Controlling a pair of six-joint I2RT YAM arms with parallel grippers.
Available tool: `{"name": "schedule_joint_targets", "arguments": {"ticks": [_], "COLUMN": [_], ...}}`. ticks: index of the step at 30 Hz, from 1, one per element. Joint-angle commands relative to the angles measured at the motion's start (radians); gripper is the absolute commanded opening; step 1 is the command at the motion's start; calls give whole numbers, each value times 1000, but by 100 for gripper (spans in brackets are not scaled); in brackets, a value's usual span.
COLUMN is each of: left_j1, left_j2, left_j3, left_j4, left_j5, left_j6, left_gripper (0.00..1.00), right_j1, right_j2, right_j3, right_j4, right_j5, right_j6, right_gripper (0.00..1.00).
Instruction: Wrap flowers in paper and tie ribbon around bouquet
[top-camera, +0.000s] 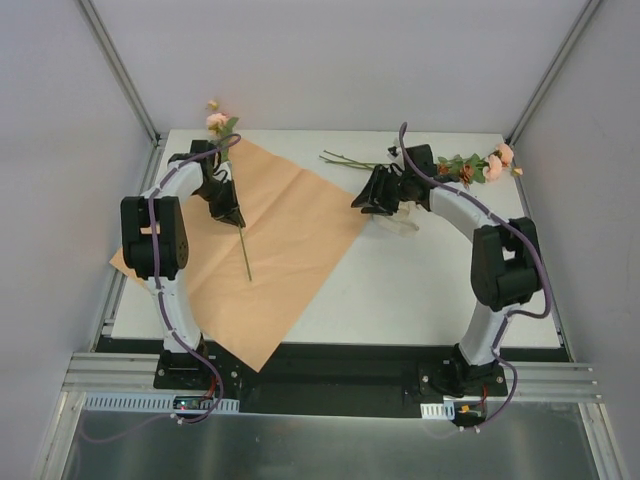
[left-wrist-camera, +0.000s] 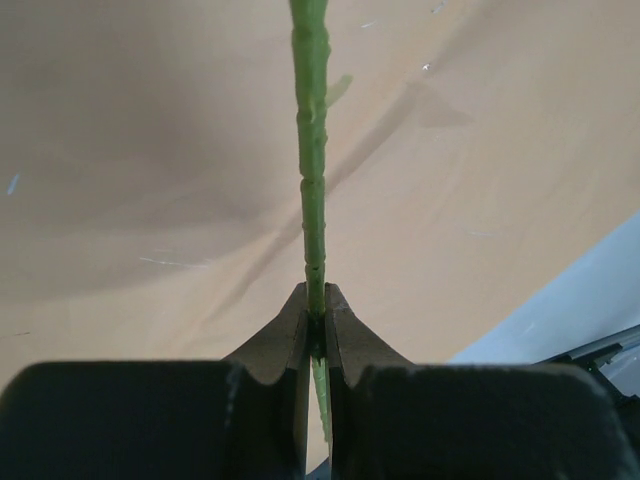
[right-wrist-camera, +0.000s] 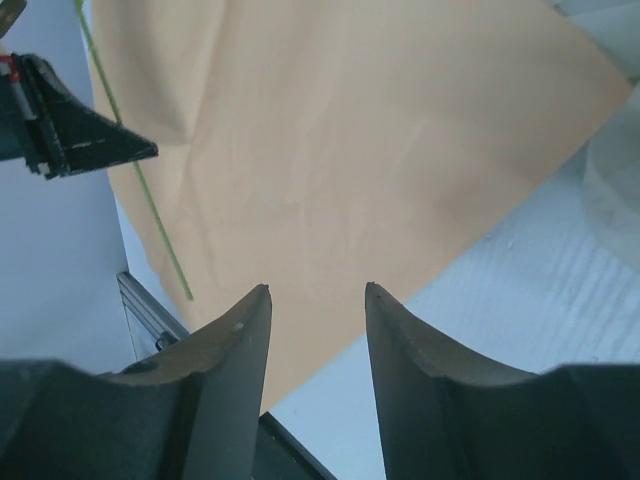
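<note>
A flower stem (left-wrist-camera: 312, 150), judged light, thin and bendy, is clamped mid-length by the left gripper (left-wrist-camera: 316, 305); the right gripper (right-wrist-camera: 317, 292) is spread apart, nothing between its fingers.

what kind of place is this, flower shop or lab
Probably a robot lab cell: plain grey walls on aluminium framing, a left arm and right arm bolted at the edge of a white table holding paper and flowers.

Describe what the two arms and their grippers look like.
Both the left arm and right arm have white tubular links, bulky black joint housings and a purple cable running along them. The left gripper and right gripper are dark and taper to narrow wedge tips.
</note>
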Motion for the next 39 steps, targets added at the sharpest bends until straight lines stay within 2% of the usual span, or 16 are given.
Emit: {"name": "schedule_joint_targets", "arguments": {"ticks": [1,6,8,13,18,21,27,30,33,35,37,39], "left_j1": [14,14,13,14,11,11,-4,-56,-122,-164,-224,-256], "left_j2": [26,79,96,108,74,44,-76,-143,-159,-130,-23,124], "left_j3": [62,89,88,83,83,74,63,100,209,264,405,506], "left_j4": [-67,-73,-80,-96,-97,-97,-128,-131,-99,2,68,201], "left_j5": [-26,-34,-34,-57,-54,-58,-115,-136,-114,-38,1,63], "left_j6": [34,47,46,31,14,14,30,14,-25,-48,-63,-126], "left_gripper": [0,0,0,1,23,32,41,45,45,44,40,31], "right_j1": [-22,-28,-32,-63,-87,-109,-135,-146,-156,-161,-163,-164], "right_j2": [84,152,184,284,423,498,584,617,641,657,664,663], "right_j3": [116,205,225,339,494,585,680,697,702,705,706,682], "right_j4": [-2,16,22,39,44,61,65,68,97,104,114,125], "right_j5": [18,27,53,215,377,397,437,461,464,473,474,498], "right_j6": [37,72,88,195,325,379,415,421,436,447,467,480], "right_gripper": [45,46,49,54,54,52,42,38,33,33,33,34]}}
